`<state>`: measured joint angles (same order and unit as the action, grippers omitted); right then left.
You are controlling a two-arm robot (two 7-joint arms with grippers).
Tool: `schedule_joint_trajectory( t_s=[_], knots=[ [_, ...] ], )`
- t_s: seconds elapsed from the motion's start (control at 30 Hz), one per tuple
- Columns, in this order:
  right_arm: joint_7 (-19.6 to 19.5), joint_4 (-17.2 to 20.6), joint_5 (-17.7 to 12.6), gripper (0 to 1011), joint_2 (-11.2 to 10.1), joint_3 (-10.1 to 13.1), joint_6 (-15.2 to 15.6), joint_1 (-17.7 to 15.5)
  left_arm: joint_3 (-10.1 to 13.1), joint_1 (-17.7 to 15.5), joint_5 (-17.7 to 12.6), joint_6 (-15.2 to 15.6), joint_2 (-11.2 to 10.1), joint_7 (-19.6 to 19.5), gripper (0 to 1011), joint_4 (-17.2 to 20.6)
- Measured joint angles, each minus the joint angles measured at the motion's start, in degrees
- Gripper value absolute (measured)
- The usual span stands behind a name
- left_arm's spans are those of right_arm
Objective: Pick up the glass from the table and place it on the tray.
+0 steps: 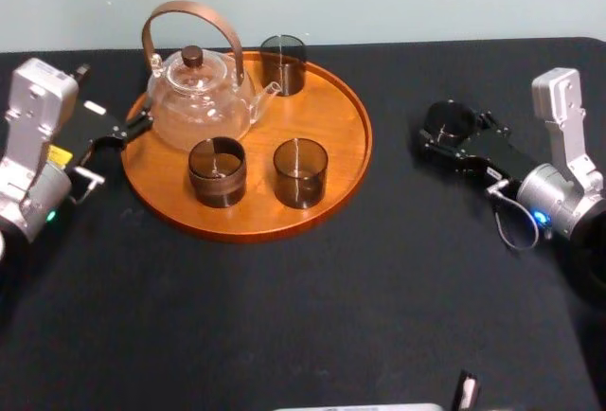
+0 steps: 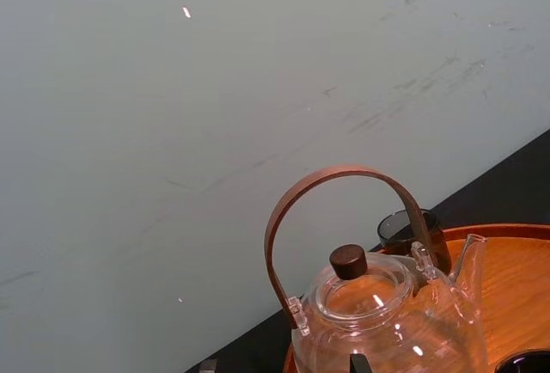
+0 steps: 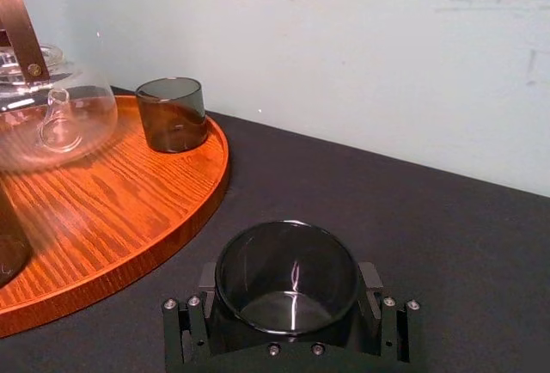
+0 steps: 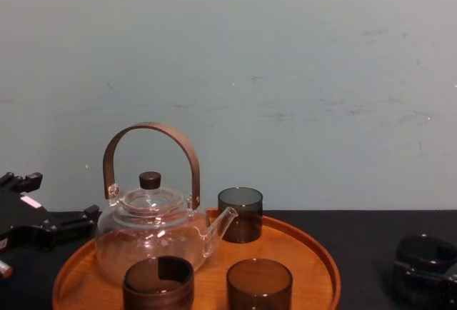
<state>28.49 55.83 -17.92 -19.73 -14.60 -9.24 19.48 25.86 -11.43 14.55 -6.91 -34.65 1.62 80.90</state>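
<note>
Straddles smoky dark cylindrical glass (image 3: 288,278) w/ open R gripper (image 1: 445,134), on matte black table (image 1: 379,269) right of round orange-brown wooden tray (image 1: 336,117), apart. Parks L gripper (image 1: 115,151) by tray's left rim, apparently open, empty.

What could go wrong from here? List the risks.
1. The smooth glass may slip from the right claw on lifting.
2. Carried low, it could strike the raised rim of the tray.
3. The tray already holds a teapot and three glasses; the front right one could get knocked.
The left claw sits open by the tray's left edge.
</note>
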Motion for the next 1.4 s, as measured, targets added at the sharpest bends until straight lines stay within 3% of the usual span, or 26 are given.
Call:
schedule_joint_trajectory(
  t_s=[0.5, 0.7, 1.4],
  knots=[
    [0.18, -0.38, 0.13, 1003, 0.06, -0.07, -0.04, 0.27, 0.00, 0.00, 0.00, 0.00, 0.00, 0.00, 1001, 0.00],
    [0.10, -0.22, 0.10, 905, 0.04, -0.03, 0.00, 0.15, 0.00, 0.00, 0.00, 0.00, 0.00, 0.00, 1001, 0.00],
    [-0.01, -0.03, 0.01, 904, -0.04, 0.06, 0.07, 0.02, 0.00, 0.00, 0.00, 0.00, 0.00, 0.00, 1001, 0.00]
  ],
)
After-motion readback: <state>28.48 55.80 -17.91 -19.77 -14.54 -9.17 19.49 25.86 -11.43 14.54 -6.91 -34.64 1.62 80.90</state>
